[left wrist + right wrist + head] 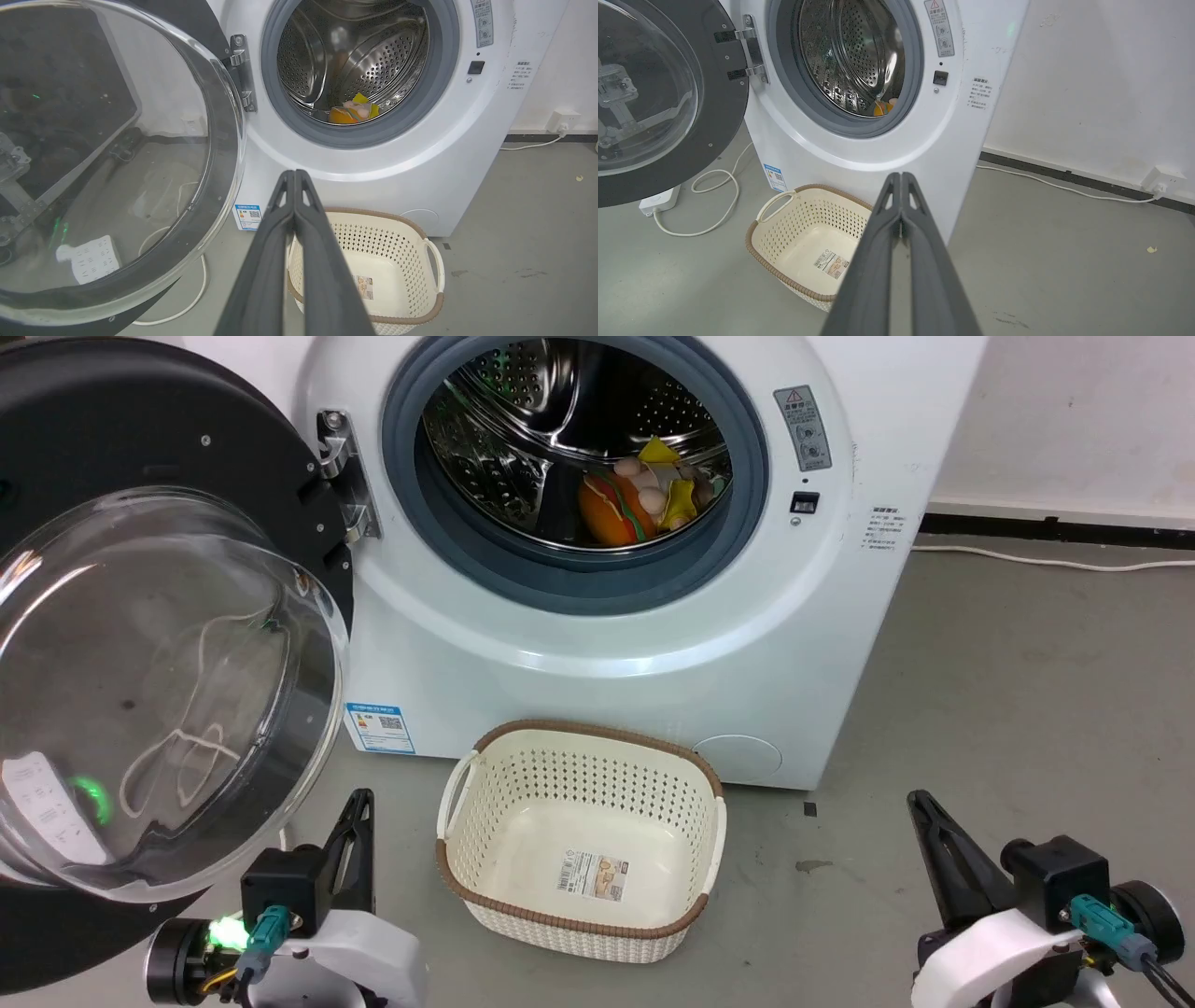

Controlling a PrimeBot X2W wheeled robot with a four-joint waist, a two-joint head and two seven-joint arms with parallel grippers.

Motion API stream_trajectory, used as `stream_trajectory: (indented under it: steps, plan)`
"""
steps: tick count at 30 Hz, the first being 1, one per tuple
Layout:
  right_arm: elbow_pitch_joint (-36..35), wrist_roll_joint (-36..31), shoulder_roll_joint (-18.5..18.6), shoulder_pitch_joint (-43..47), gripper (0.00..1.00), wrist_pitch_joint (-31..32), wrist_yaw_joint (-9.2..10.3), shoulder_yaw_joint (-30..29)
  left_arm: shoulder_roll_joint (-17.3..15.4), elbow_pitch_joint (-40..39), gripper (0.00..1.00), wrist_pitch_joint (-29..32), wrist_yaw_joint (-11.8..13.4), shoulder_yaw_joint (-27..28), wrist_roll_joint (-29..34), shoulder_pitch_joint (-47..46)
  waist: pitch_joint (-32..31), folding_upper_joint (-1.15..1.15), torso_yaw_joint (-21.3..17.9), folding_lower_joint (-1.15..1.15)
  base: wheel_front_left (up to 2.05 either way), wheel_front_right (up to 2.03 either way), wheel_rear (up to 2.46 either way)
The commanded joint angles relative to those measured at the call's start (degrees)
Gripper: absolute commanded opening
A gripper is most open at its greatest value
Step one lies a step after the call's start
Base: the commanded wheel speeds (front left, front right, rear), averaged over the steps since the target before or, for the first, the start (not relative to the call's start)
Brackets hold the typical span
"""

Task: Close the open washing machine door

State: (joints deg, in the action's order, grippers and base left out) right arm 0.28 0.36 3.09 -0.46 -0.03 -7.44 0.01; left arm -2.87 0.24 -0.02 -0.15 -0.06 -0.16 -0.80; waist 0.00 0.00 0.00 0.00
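Observation:
The washing machine door (140, 663) hangs wide open at the left, its clear glass bowl bulging toward me, black rim hinged at a metal hinge (341, 476). It also shows as the door (107, 154) in the left wrist view and the door (658, 93) in the right wrist view. The grey-ringed steel drum (574, 457) holds colourful soft items (644, 490). My left gripper (359, 800) sits low, just below the door's glass, fingers pressed together, holding nothing; left gripper (295, 173). My right gripper (920, 800) is shut at the lower right, far from the door; right gripper (901, 176).
A cream perforated basket (467, 775) with a brown rim stands on the grey floor before the white machine (653, 644). A white power strip (656, 200) and cable (719, 196) lie on the floor under the door. A wall socket (1160, 179) is at the right.

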Motion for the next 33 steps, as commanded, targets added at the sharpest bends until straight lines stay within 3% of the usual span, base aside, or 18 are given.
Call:
stream_trajectory:
  steps: [1, 13, 14, 33]
  plan:
    - [-0.28, -0.36, -0.22, 0.46, 0.0, 0.03, -0.05, -0.01, 0.0, -0.24, 0.0, 0.02, 0.15, 0.06, 0.16, 0.8, 0.0, 0.0, 0.0, 0.0, 0.0, 0.0, 0.0]
    - [-0.28, -0.36, -0.22, 0.46, 0.0, 0.03, -0.05, -0.01, 0.0, -0.24, 0.0, 0.02, 0.15, 0.06, 0.16, 0.8, 0.0, 0.0, 0.0, 0.0, 0.0, 0.0, 0.0]
    - [0.01, 0.02, 0.01, 0.0, 1.0, -0.01, 0.0, 0.0, 0.0, 0.02, 1.0, -0.01, -0.01, -0.01, -0.01, -0.02, 0.0, 0.0, 0.0, 0.0, 0.0, 0.0, 0.0]
    - [0.47, 1.28, -0.02, 0.61, 1.0, -2.17, -0.01, -0.38, -0.17, -0.51, 1.0, -2.18, -0.24, -0.36, -0.09, 0.5, -0.24, 0.0, 1.61, 0.0, 0.0, 0.0, 0.0]
